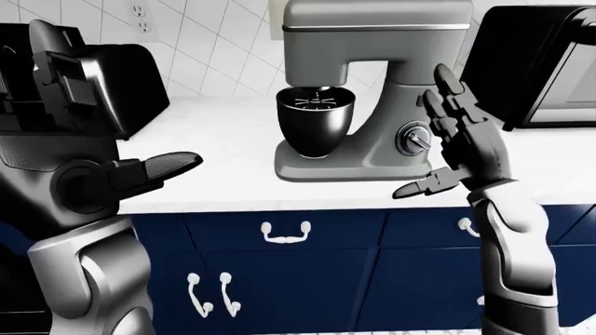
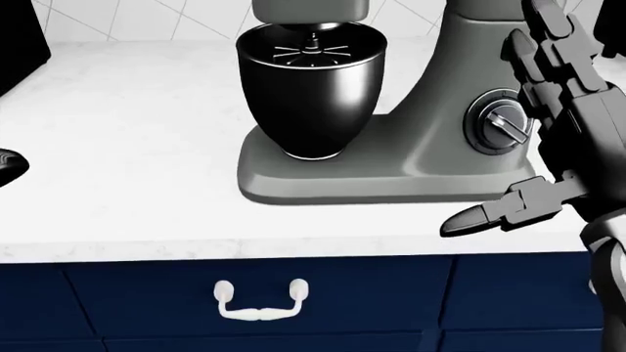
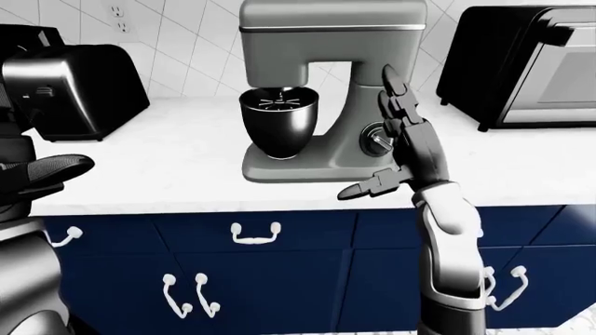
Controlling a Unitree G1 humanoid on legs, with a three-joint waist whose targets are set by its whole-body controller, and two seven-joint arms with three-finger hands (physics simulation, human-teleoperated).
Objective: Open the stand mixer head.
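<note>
A grey stand mixer stands on the white counter. Its head is down over a dark steel bowl, with a round knob on its column. My right hand is open and upright beside the column's right side, fingers pointing up, thumb sticking out left over the counter edge. It holds nothing. My left hand is open and upright at the left, away from the mixer.
A black toaster stands at the left of the counter and a black toaster oven at the right. Blue drawers and cabinet doors with white handles run below the counter. A tiled wall with an outlet is behind.
</note>
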